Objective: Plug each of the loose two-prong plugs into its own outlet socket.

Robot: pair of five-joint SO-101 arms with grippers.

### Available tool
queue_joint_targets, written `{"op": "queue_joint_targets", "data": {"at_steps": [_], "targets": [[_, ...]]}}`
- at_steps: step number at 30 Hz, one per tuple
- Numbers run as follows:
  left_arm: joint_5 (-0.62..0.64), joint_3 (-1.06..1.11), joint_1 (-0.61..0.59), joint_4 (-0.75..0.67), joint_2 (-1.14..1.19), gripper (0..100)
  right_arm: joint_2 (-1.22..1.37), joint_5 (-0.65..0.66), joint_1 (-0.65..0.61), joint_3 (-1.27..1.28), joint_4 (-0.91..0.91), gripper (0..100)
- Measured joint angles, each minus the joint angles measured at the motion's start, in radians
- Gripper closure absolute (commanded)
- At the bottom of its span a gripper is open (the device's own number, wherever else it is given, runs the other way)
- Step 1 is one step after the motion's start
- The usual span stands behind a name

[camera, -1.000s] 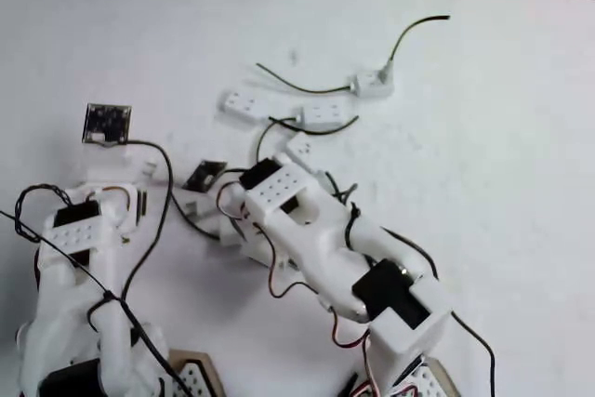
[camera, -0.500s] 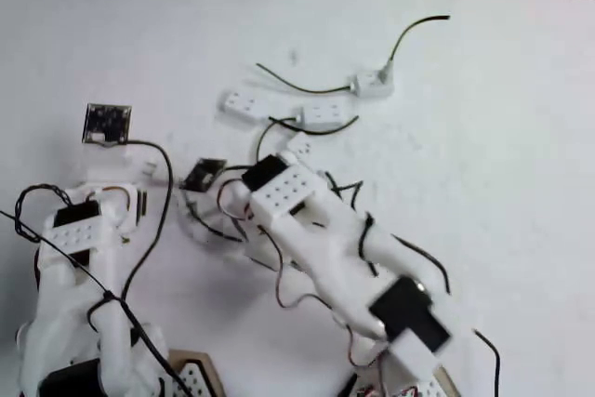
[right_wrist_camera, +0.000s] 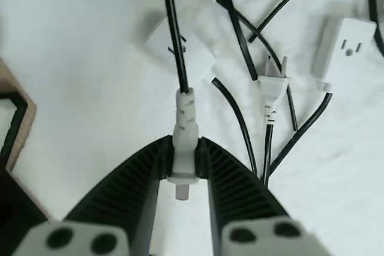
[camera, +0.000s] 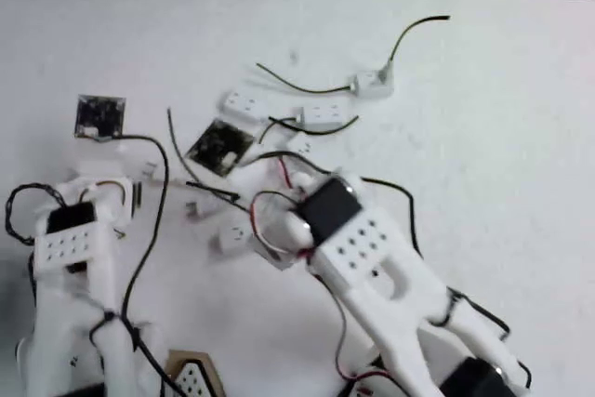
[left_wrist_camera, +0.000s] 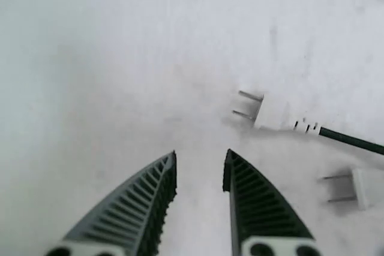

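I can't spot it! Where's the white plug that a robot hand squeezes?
In the right wrist view, the white plastic plug on a black cord sits between the right hand's fingers, near a loose white two-prong plug.

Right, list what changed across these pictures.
The right arm pulled back toward the near right and rolled its wrist. The right gripper is shut on a white two-prong plug with black cord. The left arm shifted slightly left. The white outlet sockets stayed put.
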Motion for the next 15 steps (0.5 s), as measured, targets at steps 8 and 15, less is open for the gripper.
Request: {"op": "queue_joint_targets", "data": {"at_steps": [8, 15], "targets": [[0.112, -0.023, 0.000, 0.087, -0.354, 76, -0.172, -0.160, 0.086, 0.244, -0.322, 98.1], [0.222, 0.011, 0.146, 0.087, -0.425, 74, -0.321, -0.292, 0.080, 0.506, -0.661, 98.1]]}}
